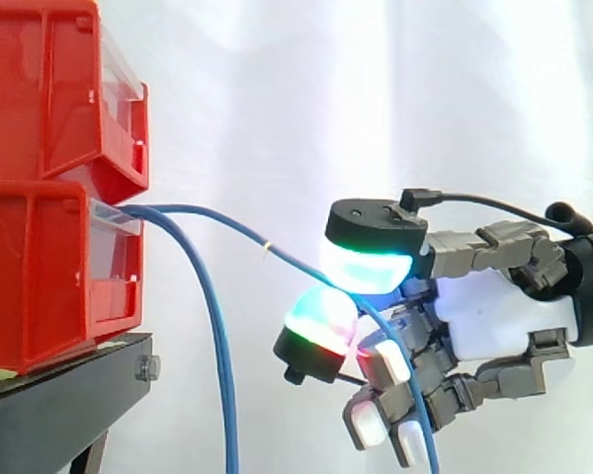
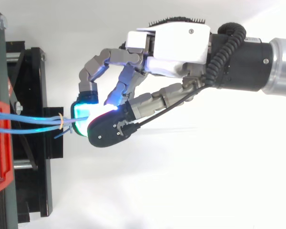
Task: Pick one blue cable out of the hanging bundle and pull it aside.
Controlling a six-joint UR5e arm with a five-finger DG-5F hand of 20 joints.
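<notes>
The hand (image 1: pixel 494 316) is clamped on one blue cable (image 1: pixel 227 222), which is pinched between two glowing pads (image 1: pixel 371 265) well right of the lower bin (image 1: pixel 40 276). The cable leaves that bin's front, slopes right and down to the pads, then drops past the curled fingers. In the top view it runs from the bin straight into the fingertips (image 2: pixel 83 109). The other cable (image 1: pixel 222 375) hangs down just right of the bin, apart from the hand.

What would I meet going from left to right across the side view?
Stacked red bins → blue cable hanging down → second blue cable, drawn out to the right → glowing fingers pinching it → palm of the hand.
</notes>
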